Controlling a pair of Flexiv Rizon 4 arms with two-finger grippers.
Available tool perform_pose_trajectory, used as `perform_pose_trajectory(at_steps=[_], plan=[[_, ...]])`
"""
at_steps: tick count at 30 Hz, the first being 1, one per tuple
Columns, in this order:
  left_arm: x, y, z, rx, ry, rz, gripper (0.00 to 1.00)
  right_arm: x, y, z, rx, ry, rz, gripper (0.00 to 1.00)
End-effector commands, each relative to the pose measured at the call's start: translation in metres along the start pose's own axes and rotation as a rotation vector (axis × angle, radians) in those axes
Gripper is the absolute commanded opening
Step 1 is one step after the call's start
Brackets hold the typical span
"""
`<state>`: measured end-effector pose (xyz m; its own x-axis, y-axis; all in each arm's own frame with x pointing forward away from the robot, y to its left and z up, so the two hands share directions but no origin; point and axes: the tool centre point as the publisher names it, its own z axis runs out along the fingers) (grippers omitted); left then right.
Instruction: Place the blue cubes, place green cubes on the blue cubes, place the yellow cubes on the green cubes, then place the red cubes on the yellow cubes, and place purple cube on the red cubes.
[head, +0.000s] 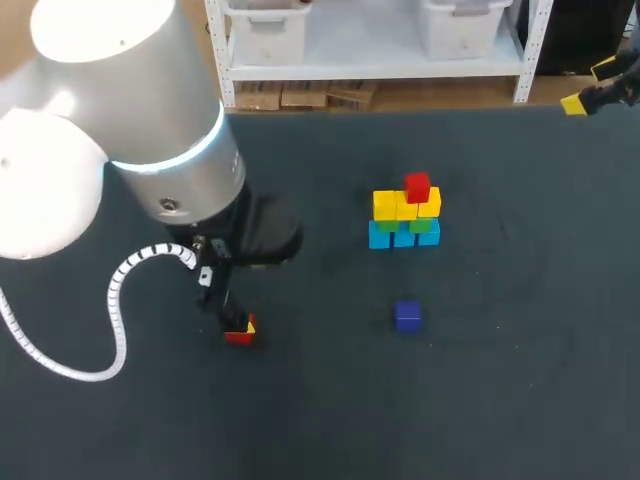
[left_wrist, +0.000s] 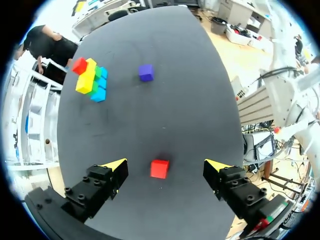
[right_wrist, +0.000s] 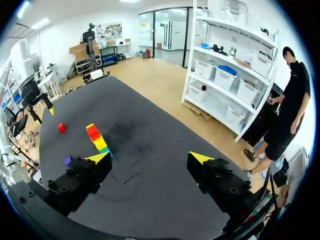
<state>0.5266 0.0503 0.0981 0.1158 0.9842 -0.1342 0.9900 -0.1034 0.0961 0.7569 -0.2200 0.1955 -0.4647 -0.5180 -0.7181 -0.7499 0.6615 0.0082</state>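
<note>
While the red cube (left_wrist: 159, 169) sits flat below its fingers (left_wrist: 116, 166), untouched, the left hand (left_wrist: 166, 166) stands open

You've got a matt, dark, cloth-like table (left_wrist: 175, 110) under your left gripper (left_wrist: 166, 165). The red cube (left_wrist: 159, 169) below its matt black fingers (left_wrist: 97, 187) looks smooth. The left arm (head: 70, 130) wears a glossy white shell.

We can read no text, label, number or sign in any view. The faces of the stacked cubes (head: 404, 214), the loose red cube (left_wrist: 159, 169) and the purple cube (left_wrist: 146, 72) show plain colour only, and the dark worktop (head: 500, 380) bears no lettering that we can make out.
</note>
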Motion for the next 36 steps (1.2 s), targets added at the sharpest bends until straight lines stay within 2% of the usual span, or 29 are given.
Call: perform_pose_trajectory(at_steps=[1, 18, 23, 29, 36], plan=[[-0.001, 0.001, -0.002, 0.004, 0.007, 0.001, 1.00, 0.000, -0.001, 0.001, -0.005, -0.003, -0.001, 1.00], [-0.001, 0.001, -0.002, 0.004, 0.007, 0.001, 1.00, 0.000, -0.001, 0.001, -0.005, -0.003, -0.001, 1.00], [0.003, 0.006, 0.019, 0.092, 0.029, -0.031, 1.00, 0.000, -0.001, 0.001, -0.005, -0.003, -0.001, 1.00], [0.005, 0.006, 0.046, 0.251, 0.075, -0.009, 1.00, 0.000, -0.001, 0.001, -0.005, -0.003, -0.001, 1.00], [0.016, 0.001, 0.068, 0.325, 0.076, -0.020, 1.00, 0.000, -0.001, 0.001, -0.005, -0.003, -0.001, 1.00]])
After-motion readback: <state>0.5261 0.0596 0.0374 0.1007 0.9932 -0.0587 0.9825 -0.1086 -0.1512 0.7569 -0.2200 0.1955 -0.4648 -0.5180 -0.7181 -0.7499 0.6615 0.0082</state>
